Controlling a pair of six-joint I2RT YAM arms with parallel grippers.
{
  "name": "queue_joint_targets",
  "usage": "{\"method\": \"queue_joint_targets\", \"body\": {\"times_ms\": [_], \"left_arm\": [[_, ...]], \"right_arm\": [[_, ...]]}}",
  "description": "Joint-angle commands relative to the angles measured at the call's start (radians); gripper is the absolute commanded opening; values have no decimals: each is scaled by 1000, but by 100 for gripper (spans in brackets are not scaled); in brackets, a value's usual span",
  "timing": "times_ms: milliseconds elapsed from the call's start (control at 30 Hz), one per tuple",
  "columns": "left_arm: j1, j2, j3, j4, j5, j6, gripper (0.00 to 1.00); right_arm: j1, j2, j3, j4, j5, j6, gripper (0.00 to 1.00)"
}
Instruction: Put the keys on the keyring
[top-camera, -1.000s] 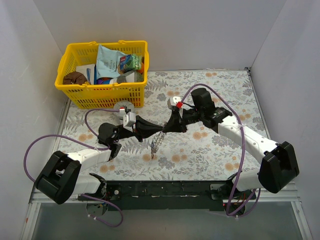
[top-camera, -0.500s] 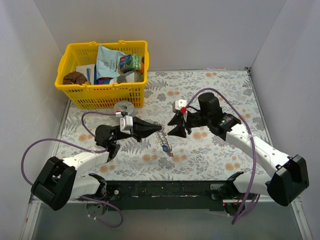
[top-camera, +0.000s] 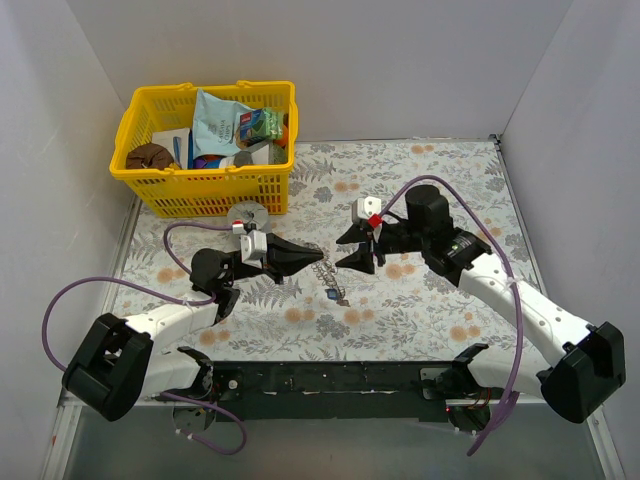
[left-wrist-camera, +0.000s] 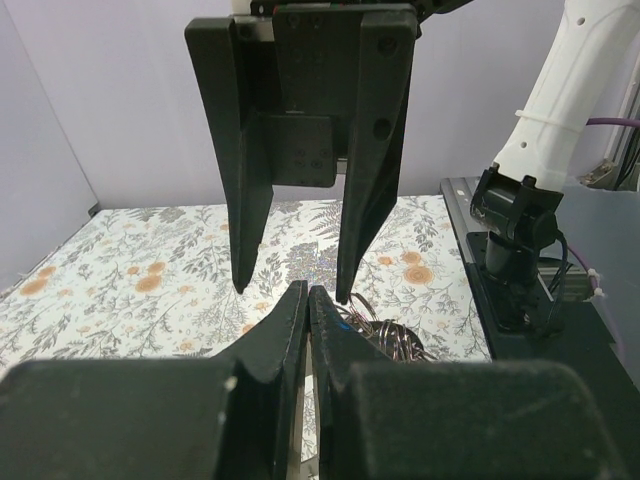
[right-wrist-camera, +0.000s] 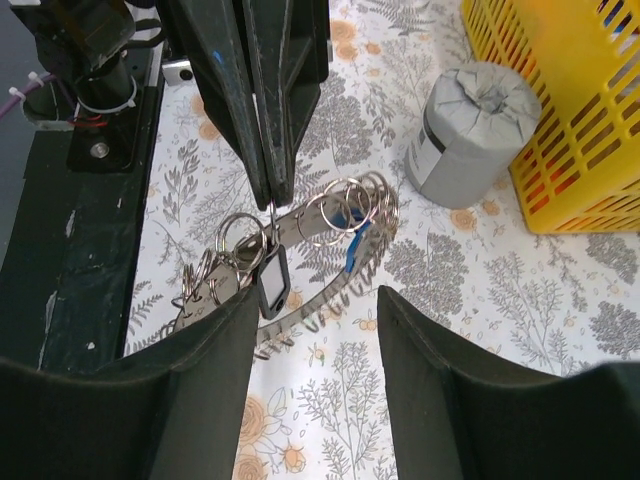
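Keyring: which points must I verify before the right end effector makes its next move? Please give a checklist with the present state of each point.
1. Grip: the left end effector is shut on the keyring: ok.
2. Opening: the right end effector is open: ok.
3. Alignment: the keyring shows between the right fingers in the right wrist view: ok.
4. The blue key is threaded on the keyring: cannot tell.
5. The grey tin stands apart from the keyring: ok.
6. The keyring hangs off the table: cannot tell.
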Motion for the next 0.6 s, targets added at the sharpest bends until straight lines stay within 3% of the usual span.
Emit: {"method": "queue_joint_targets", "body": {"times_ms": [0, 567], "left_arm": [[-5, -33, 9, 17, -18, 17, 0], [-5, -20, 11, 53, -18, 0, 0]], "right_arm": [[-2, -45, -8, 99, -33, 47, 57], [3, 4, -51, 320, -159, 219, 43]]}}
